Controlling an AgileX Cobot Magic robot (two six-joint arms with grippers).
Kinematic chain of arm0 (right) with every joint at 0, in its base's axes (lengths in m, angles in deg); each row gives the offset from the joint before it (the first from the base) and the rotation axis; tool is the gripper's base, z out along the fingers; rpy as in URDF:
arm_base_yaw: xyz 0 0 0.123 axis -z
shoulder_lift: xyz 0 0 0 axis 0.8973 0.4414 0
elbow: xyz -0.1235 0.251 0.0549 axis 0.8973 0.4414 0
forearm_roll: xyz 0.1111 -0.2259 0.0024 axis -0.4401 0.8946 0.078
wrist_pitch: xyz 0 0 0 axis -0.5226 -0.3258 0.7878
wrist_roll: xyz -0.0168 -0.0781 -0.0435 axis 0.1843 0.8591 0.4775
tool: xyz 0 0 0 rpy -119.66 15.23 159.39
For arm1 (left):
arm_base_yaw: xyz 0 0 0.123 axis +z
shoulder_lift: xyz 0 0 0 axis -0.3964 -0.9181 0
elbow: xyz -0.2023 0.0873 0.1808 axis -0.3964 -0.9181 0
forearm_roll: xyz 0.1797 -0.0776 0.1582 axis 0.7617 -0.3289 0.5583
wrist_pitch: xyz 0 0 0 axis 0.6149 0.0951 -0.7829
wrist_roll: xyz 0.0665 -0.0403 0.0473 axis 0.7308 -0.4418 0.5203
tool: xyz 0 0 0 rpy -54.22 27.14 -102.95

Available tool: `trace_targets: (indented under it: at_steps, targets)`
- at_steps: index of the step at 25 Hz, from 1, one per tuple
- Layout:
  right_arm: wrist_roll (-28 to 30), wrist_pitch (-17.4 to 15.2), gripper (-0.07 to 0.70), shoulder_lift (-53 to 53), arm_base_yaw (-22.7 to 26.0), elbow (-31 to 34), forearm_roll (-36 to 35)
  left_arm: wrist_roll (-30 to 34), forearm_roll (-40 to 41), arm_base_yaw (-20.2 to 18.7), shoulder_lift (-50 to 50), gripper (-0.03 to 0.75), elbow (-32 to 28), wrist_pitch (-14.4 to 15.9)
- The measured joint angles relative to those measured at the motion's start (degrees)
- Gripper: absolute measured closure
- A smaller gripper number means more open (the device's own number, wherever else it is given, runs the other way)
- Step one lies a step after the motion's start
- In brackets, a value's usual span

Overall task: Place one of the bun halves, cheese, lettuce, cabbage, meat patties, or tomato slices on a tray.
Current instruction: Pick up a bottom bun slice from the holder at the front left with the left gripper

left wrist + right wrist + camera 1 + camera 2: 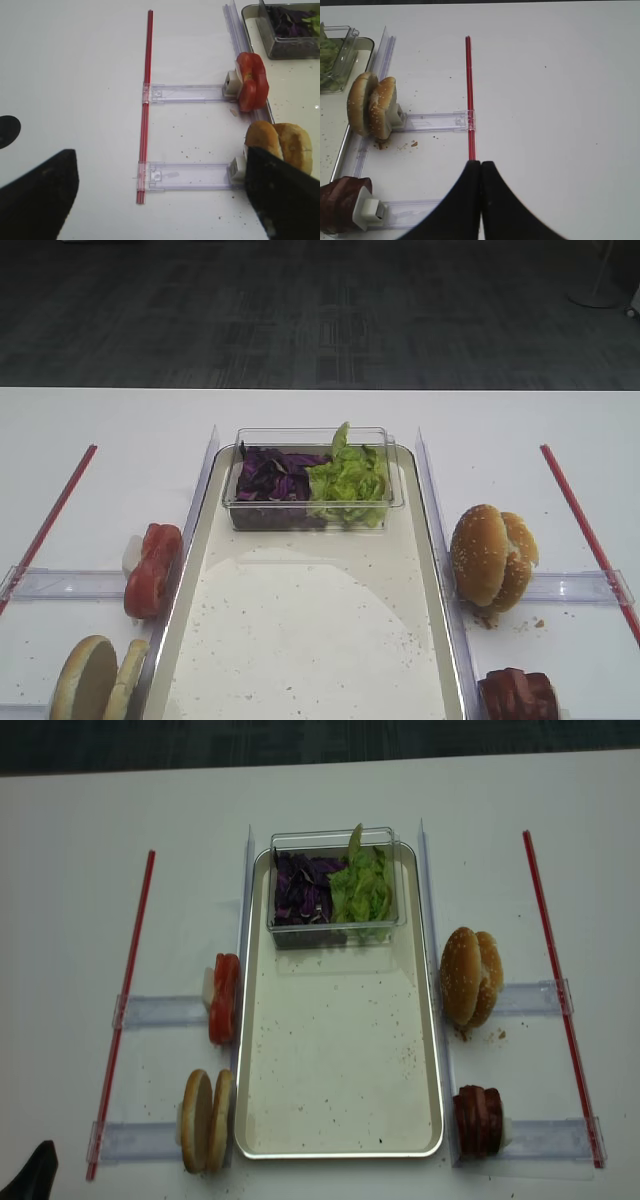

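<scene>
The silver tray (300,640) lies mid-table with a bare, crumb-speckled floor. Purple cabbage (272,475) and green lettuce (348,480) fill a clear tub at its far end. Tomato slices (251,81) stand on edge left of the tray, and pale bun halves (205,1120) stand nearer the front left. Meat patties (478,1120) sit at the front right. Cheese is out of view. My left gripper (159,150) hangs open and empty over the table left of the bun halves. My right gripper (480,162) is part open and empty, right of the patties.
Sesame-seeded buns (492,555) stand on edge right of the tray. Clear plastic rails (190,92) hold the food stacks, and red strips (128,990) (555,970) run along both outer sides. Crumbs dot the white table.
</scene>
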Motion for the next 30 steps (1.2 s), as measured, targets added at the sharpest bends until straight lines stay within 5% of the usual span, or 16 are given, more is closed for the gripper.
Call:
trace_targets:
  at_steps: [11, 30]
  targets:
    - [0.1, 0.0, 0.267, 0.0, 0.0, 0.0, 0.0, 0.0, 0.0, 0.0, -2.53, 0.097, 0.0, 0.0]
    - [0.1, 0.0, 0.267, 0.0, 0.0, 0.0, 0.0, 0.0, 2.12, 0.0, -49.94, 0.097, 0.0, -1.46]
